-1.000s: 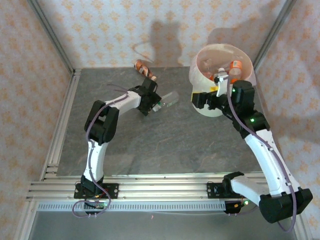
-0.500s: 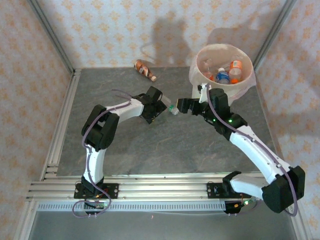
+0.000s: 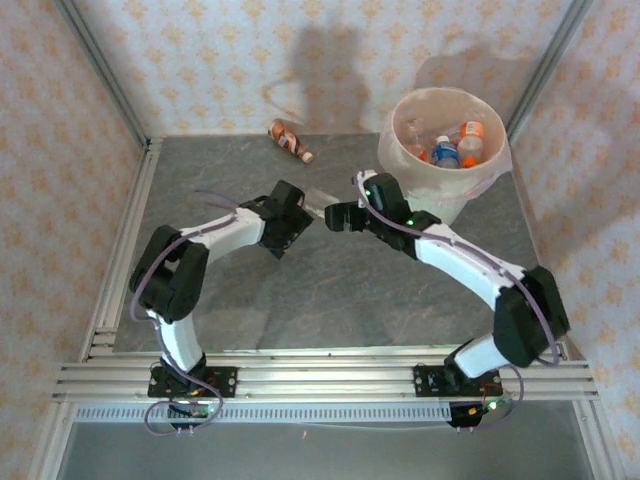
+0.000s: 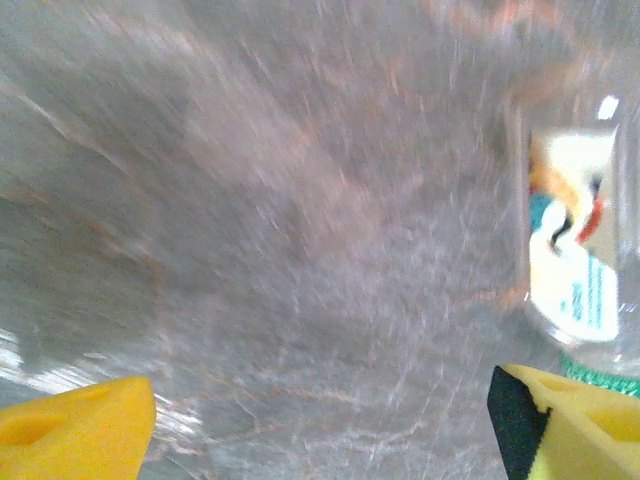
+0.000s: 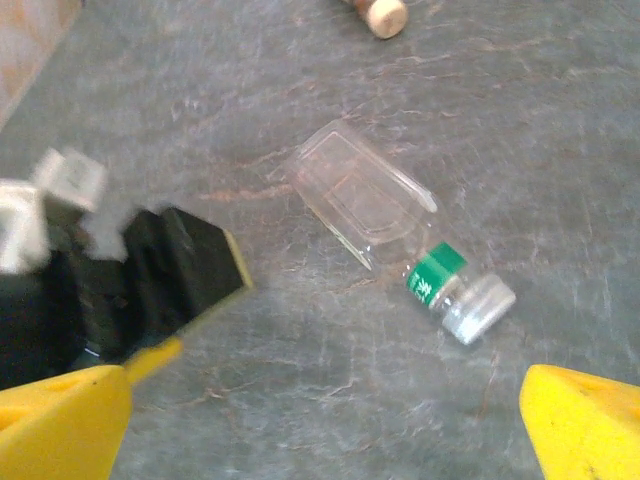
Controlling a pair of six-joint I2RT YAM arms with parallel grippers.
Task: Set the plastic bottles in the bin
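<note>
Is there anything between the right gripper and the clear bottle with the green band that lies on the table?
Nothing visible. The clear bottle lies on the bare table ahead of the open right gripper. The left gripper, also open, is close beside it, not in the path.

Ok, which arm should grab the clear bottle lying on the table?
Right, probably. The right hand is open with the clear bottle framed between its fingers, and its arm is nearer the bin. The left hand is open too, but the bottle sits at its view's right edge.
</note>
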